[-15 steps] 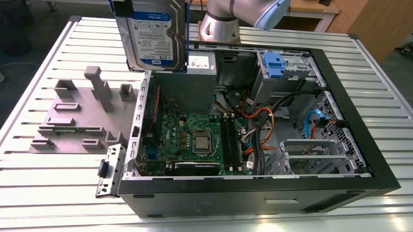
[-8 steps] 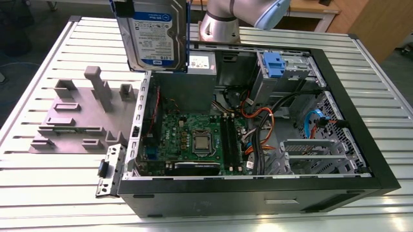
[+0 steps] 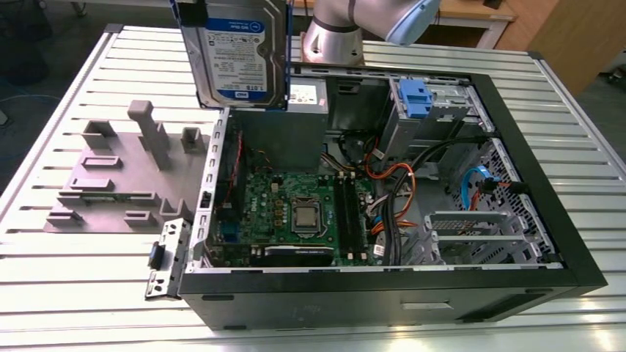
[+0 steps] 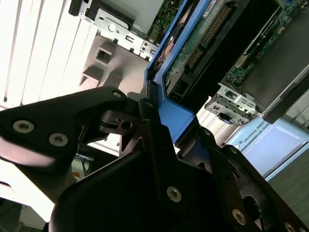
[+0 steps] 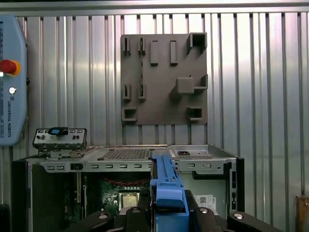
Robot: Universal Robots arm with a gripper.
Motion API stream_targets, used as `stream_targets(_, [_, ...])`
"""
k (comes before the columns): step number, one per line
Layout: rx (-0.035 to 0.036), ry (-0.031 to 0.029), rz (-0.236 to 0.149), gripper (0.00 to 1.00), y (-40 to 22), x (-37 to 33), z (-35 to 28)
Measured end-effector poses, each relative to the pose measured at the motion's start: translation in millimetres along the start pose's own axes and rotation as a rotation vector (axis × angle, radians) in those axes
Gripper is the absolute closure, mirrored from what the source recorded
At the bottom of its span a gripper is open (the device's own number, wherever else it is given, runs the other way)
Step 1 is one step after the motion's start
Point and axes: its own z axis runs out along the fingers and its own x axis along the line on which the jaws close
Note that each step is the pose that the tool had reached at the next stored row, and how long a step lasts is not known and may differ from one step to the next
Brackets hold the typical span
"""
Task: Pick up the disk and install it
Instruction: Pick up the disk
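Disk [image 3: 240, 55] is off the table, hanging on end at the upper left of the exterior view. Its label face is toward that camera and its long axis is near vertical. Its lower end is over the upper left corner of the open computer case [image 3: 547, 220].

Gripper [image 4: 174, 126] is clamped on the disk's blue carrier. In both wrist views a black finger [image 4: 153, 140] presses each flat side.

The carrier edge runs straight out from between the jaws toward the case interior, so the disk lies dead ahead of the jaws, along the gripper's own axis.

Motherboard [image 3: 293, 205] sits below. Drive cage with a lone blue bracket [image 3: 415, 99] is toward the exterior view's right of the disk, apart from it. Grey fixture board [image 3: 117, 176] rests on the slatted table [image 3: 78, 293].
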Motion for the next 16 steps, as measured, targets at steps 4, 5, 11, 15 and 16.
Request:
stream_targets(4, [0.0000,0.0000,0.000,0.64,-1.4,-0.1,0.0])
stream_targets(5, [0.0000,0.0000,0.000,0.64,-1.5,-0.1,0.0])
stream_targets(11, [0.0000,0.0000,0.000,0.64,-1.5,-0.1,0.0])
stream_targets(15, [-0.0001,0.0001,0.000,0.64,-2.6,-0.1,-0.1])
stream_targets(16, [0.0000,-0.0001,0.000,0.64,-3.3,-0.2,0.0])
